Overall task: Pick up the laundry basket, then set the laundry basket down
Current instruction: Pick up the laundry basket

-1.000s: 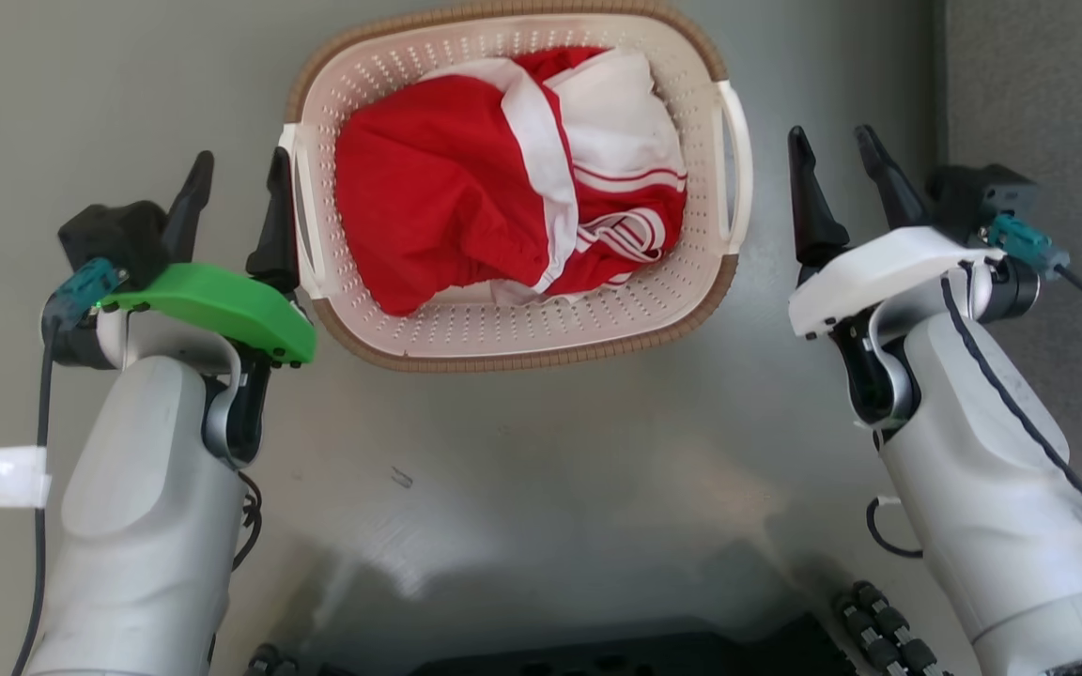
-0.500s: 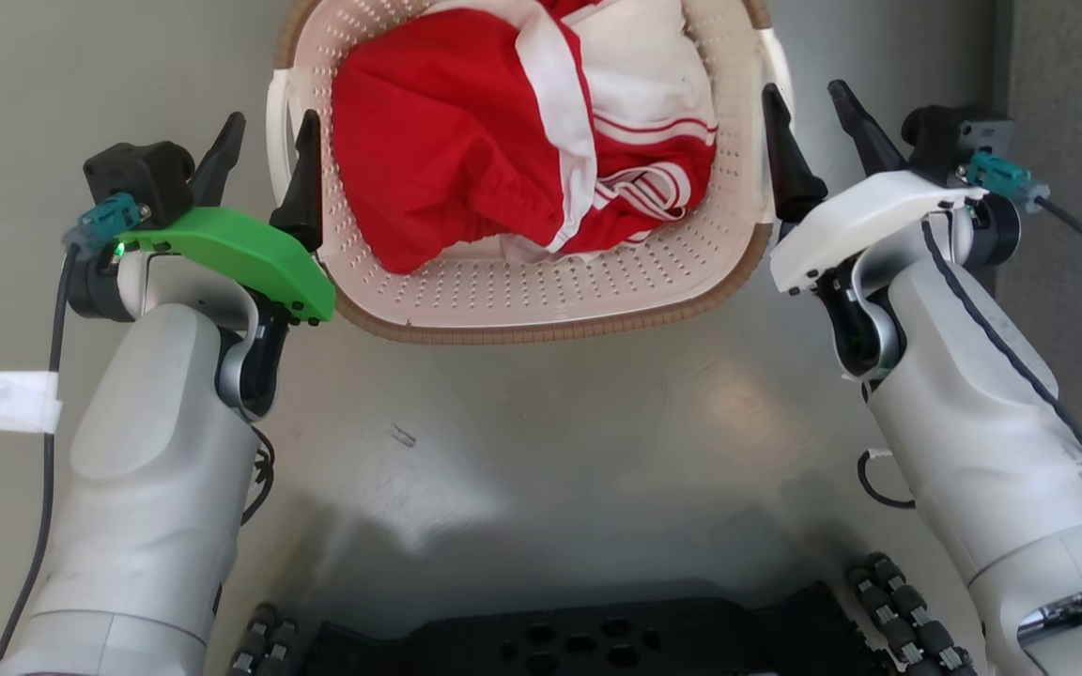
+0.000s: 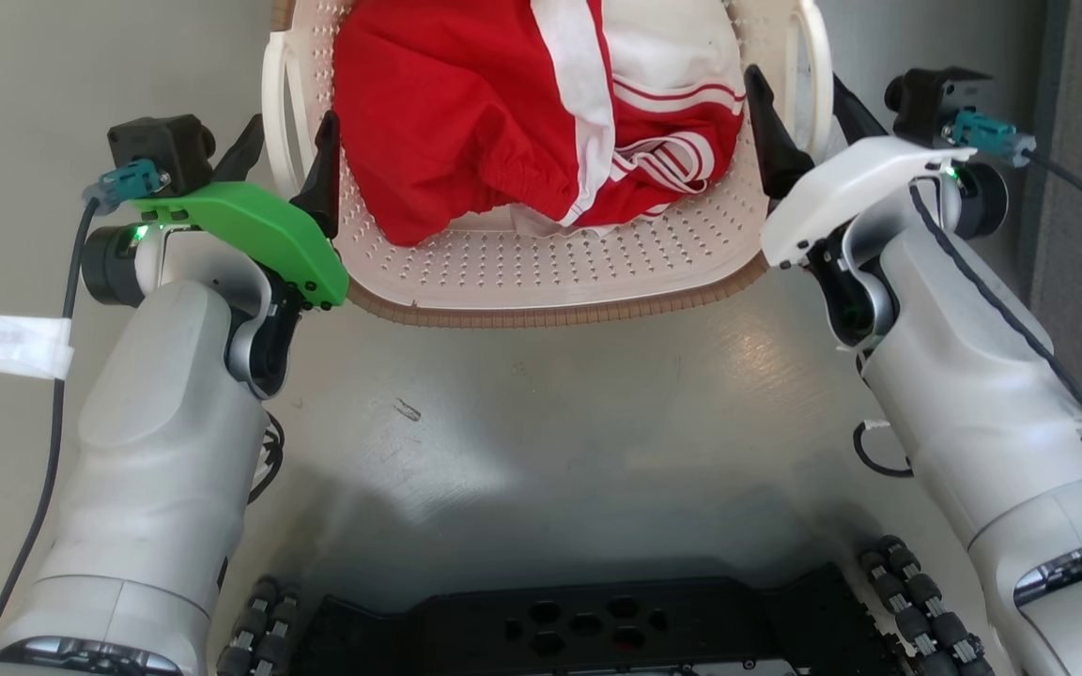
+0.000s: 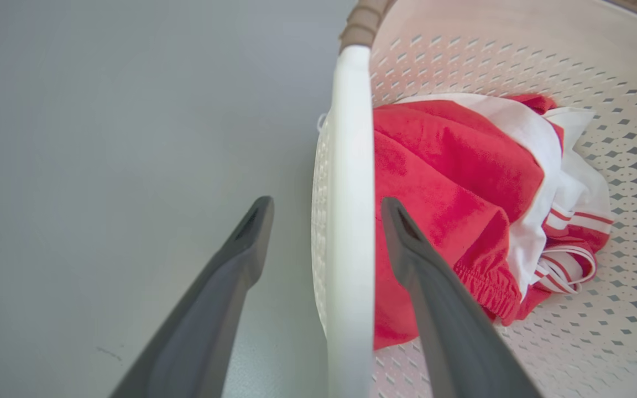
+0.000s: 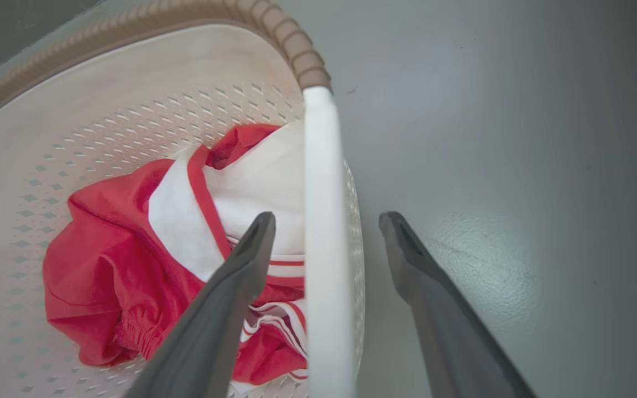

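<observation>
In the head view the laundry basket [image 3: 541,272] sits on the grey floor [image 3: 541,422] at the top centre of the frame, its far end cut off by the upper edge. A red-and-white garment [image 3: 503,122] is heaped inside it. The brown woven-look rim runs along the near side, and the perforated cream wall shows below the cloth.

The left tool [image 3: 289,122] stands at the upper left under its green cover. Its two dark fingers are spread, one on each side of the white loop handle [image 3: 276,103] on that side. The right tool [image 3: 793,80], under a white cover at the upper right, is likewise released around the other loop handle [image 3: 809,56]; its outer finger is partly hidden behind the handle here.

The left wrist view settles what the head view leaves unclear. The handle [image 4: 346,166] runs up the middle of the frame between the left tool's [image 4: 327,202] fingers. The inner finger is over the red cloth [image 4: 445,182] inside the basket, the outer one over bare floor with a gap to the handle.

The right wrist view mirrors this. The handle [image 5: 321,193] rises between the right tool's [image 5: 327,216] parted fingers, the inner finger over the white cloth [image 5: 263,182], the outer finger clear of the handle over the floor. Neither tool is clenched on anything.

The robot's black base [image 3: 588,629] fills the bottom edge of the head view.
</observation>
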Controlling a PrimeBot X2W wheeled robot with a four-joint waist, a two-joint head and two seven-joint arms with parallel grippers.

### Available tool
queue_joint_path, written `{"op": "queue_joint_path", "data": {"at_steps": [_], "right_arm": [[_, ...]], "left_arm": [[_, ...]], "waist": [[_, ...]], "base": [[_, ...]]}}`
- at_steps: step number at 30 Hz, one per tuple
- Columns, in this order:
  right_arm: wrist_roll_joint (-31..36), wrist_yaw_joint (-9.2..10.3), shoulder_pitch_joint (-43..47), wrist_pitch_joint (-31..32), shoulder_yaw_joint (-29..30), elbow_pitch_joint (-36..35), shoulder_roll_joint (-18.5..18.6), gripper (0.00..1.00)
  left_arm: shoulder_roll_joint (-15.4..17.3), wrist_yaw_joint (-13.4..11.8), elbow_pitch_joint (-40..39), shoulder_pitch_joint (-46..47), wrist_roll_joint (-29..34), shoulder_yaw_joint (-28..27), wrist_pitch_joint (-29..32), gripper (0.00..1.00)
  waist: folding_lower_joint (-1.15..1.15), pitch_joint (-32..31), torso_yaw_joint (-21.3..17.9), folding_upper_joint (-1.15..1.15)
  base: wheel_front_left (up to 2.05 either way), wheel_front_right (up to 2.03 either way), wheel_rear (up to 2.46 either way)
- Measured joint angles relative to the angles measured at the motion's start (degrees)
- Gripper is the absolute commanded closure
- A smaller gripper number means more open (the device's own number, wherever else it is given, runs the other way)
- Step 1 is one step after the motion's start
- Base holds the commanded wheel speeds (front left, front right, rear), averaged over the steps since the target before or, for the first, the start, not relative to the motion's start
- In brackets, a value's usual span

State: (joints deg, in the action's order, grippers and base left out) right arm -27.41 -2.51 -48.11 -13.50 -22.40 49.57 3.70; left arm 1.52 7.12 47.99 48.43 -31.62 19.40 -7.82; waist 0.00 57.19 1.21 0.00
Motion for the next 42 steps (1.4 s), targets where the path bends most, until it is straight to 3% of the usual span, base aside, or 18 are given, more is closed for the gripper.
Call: {"op": "queue_joint_path", "data": {"at_steps": [6,7,10,11,12,13,14,15,16,17,18,19,20,42], "right_arm": [[-1.52,0.00,-1.18,0.00,-0.87,2.12,0.04,0.00],[-1.69,0.00,-1.26,0.00,-1.04,2.47,0.04,0.08],[-2.53,-0.01,-1.97,-0.01,-1.68,3.24,0.04,0.16],[-2.91,-0.01,-2.23,-0.01,-1.82,3.39,0.05,0.22],[-3.24,-0.02,-2.44,-0.01,-1.97,3.58,0.04,0.38],[-3.24,-0.02,-2.44,-0.01,-1.97,3.58,0.04,0.38],[-3.79,-0.18,-2.64,-0.01,-2.27,4.11,0.05,0.50],[-3.79,-0.18,-2.64,-0.01,-2.27,4.11,0.05,0.56],[-4.13,-0.19,-2.74,-0.01,-2.44,4.45,0.05,0.58],[-4.47,-0.19,-2.85,-0.01,-2.59,4.69,0.05,0.60],[-4.63,-0.19,-3.00,-0.01,-2.78,4.91,0.07,0.71],[-4.90,-0.19,-3.10,-0.01,-3.01,5.08,0.08,0.97],[-4.99,-0.46,-3.15,-0.03,-3.31,5.13,-0.04,1.00],[-9.07,-1.01,-3.95,-0.18,-7.28,8.95,-0.05,1.00]], "left_arm": [[-0.12,0.01,1.81,1.30,-1.00,1.15,0.20,0.00],[-0.12,0.01,2.02,1.46,-1.29,1.22,0.20,0.00],[-0.14,0.00,2.75,2.14,-2.20,1.53,0.19,0.00],[-0.14,0.01,2.93,2.32,-2.38,1.64,0.10,0.00],[-0.14,0.01,3.12,2.44,-2.55,1.80,0.08,0.07],[-0.14,0.01,3.12,2.44,-2.55,1.80,0.08,0.07],[-0.15,0.00,3.42,2.64,-2.99,2.24,-0.14,0.25],[-0.15,0.00,3.42,2.64,-2.99,2.24,-0.14,0.63],[-0.15,0.01,3.48,2.74,-3.12,2.47,-0.20,0.91],[-0.16,0.00,3.52,2.80,-3.28,2.66,-0.48,1.00],[-0.16,0.01,3.60,2.93,-3.50,2.83,-0.77,1.00],[-0.33,0.16,3.60,3.14,-3.53,3.02,-0.91,1.00],[-0.36,0.18,3.69,3.30,-3.53,3.20,-0.90,1.00],[-0.46,0.18,7.88,3.28,-7.89,7.30,-2.58,1.00]], "waist": [[0.00,0.63,0.22,0.00],[0.00,0.65,0.25,0.00],[0.00,0.71,0.29,0.00],[0.00,0.72,0.30,0.00],[0.00,0.73,0.30,0.00],[0.00,0.73,0.30,0.00],[0.00,0.74,0.30,0.00],[0.00,0.74,0.30,0.00],[0.00,0.75,0.31,0.00],[0.00,0.74,0.31,0.00],[0.00,0.74,0.31,0.00],[0.00,0.73,0.31,0.00],[0.00,0.71,0.32,0.00],[0.00,-4.04,0.55,0.00]], "base": [[0.00,0.00,0.00],[0.00,0.00,0.00],[0.00,0.00,0.00],[0.00,0.00,0.00],[0.00,0.00,0.00],[0.00,0.00,0.00],[0.00,0.00,0.00],[0.00,0.00,0.00],[0.00,0.00,0.00],[0.00,0.00,0.00],[0.00,0.00,0.00],[0.00,0.00,0.00],[0.00,0.00,0.00],[0.00,0.00,0.00]]}}
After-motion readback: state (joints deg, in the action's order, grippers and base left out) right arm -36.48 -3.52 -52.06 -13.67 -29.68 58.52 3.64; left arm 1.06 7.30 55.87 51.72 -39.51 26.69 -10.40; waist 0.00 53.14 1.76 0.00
